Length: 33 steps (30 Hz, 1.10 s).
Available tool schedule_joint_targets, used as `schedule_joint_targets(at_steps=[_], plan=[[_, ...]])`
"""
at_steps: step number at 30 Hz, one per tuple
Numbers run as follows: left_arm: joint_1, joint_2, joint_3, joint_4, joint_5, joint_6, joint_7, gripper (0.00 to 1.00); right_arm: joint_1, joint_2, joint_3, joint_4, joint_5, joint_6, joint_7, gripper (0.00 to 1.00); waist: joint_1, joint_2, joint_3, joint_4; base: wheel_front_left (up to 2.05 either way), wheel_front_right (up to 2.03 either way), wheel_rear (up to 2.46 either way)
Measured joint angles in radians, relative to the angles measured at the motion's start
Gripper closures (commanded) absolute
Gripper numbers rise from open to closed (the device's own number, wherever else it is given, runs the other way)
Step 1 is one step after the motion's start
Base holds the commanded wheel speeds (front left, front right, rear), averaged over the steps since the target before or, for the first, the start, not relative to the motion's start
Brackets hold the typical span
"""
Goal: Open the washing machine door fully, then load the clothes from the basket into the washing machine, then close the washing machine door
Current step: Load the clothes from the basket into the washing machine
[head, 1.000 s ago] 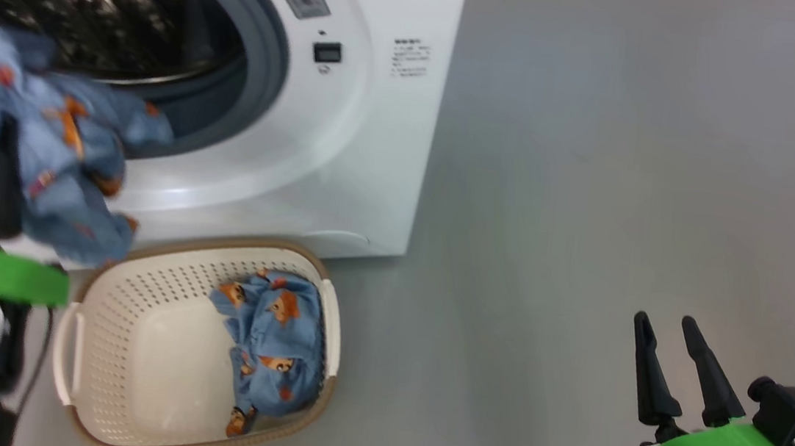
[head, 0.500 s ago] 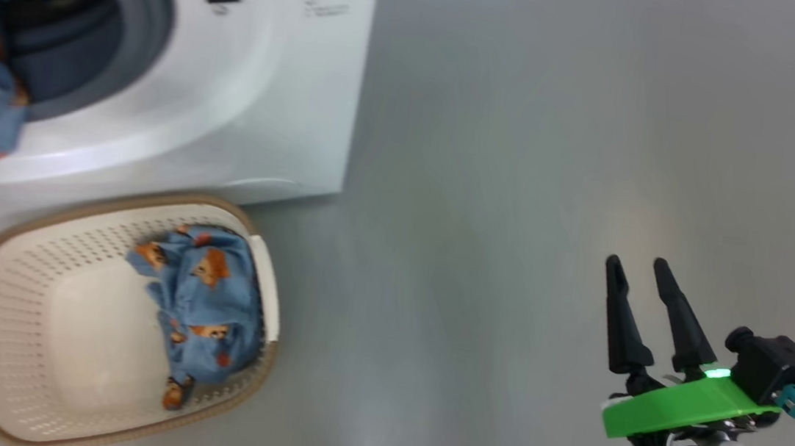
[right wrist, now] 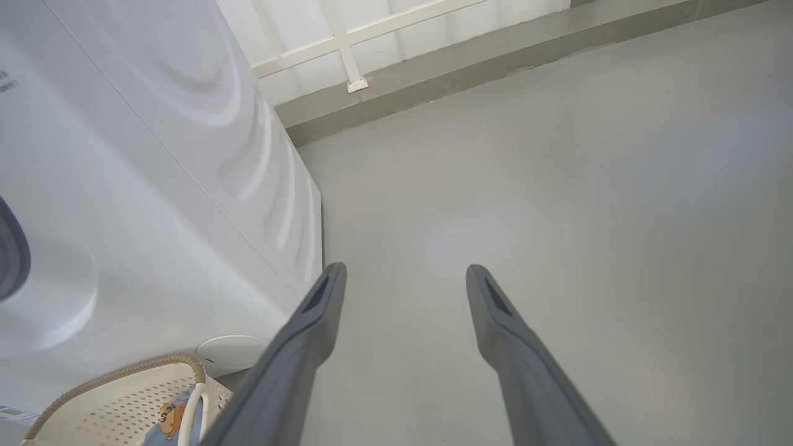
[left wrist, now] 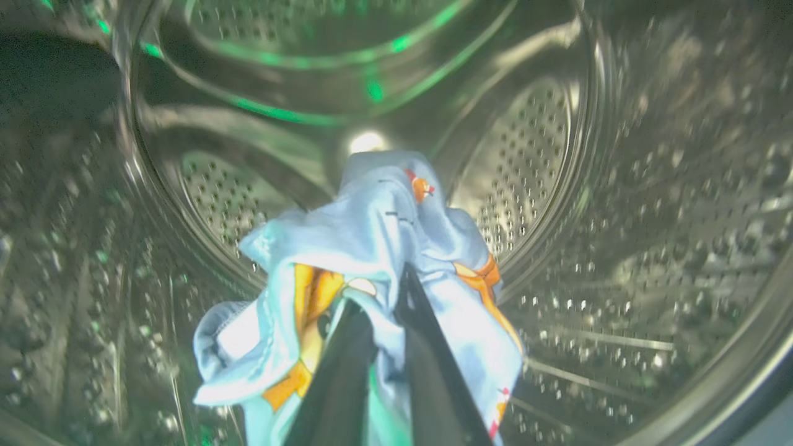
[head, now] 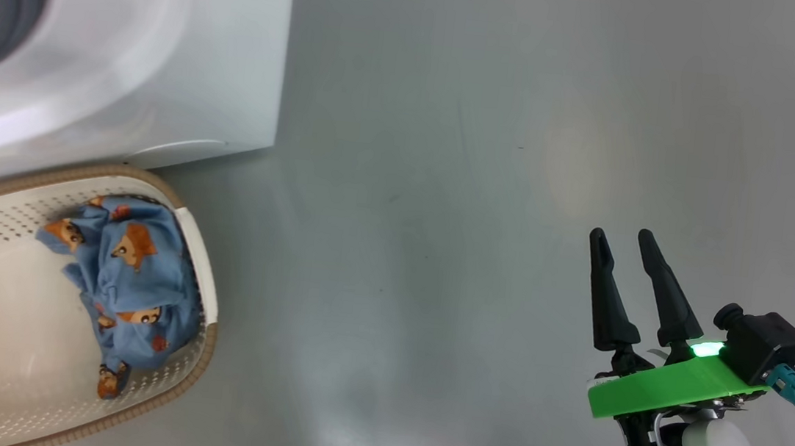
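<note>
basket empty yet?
Not empty. One blue bear-print garment lies in the basket at its right end; the rest of its floor is bare.

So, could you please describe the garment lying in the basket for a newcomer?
Find the white washing machine; the cream perforated basket sits on the floor before it. The garment is the light blue, bear-printed bundle against the basket's right wall; its twin is held by the left gripper inside the drum.

Soft, even light covers the grey floor (head: 453, 111), with faint glare patches, whereas the steel drum (left wrist: 650, 186) is dim, blurred and green-streaked, its bear-print garment (left wrist: 372, 229) washed out near the lens.
</note>
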Motion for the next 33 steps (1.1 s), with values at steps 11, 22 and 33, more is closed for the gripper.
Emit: schedule_joint_targets(at_steps=[11, 22, 33], plan=[[0.055, -0.036, 0.031, 0.083, 0.01, 0.0, 0.0, 0.0, 0.001, 0.001, 0.011, 0.005, 0.0, 0.0, 0.0, 0.0, 0.0, 0.0, -0.025, 0.002, 0.0, 0.0, 0.0], [0.217, -0.113, 0.066, 0.037, 0.008, 0.0, 0.0, 0.0, 0.002, -0.005, 0.009, 0.018, -0.009, 0.0, 0.0, 0.0, 0.0, 0.0, -0.084, 0.027, 0.0, 0.0, 0.0], [0.475, -0.224, 0.088, -0.086, -0.015, 0.0, 0.0, 0.0, 0.032, -0.055, 0.006, 0.04, -0.009, 0.0, 0.0, 0.0, 0.0001, 0.0, -0.18, 0.077, 0.0, 0.0, 0.0]])
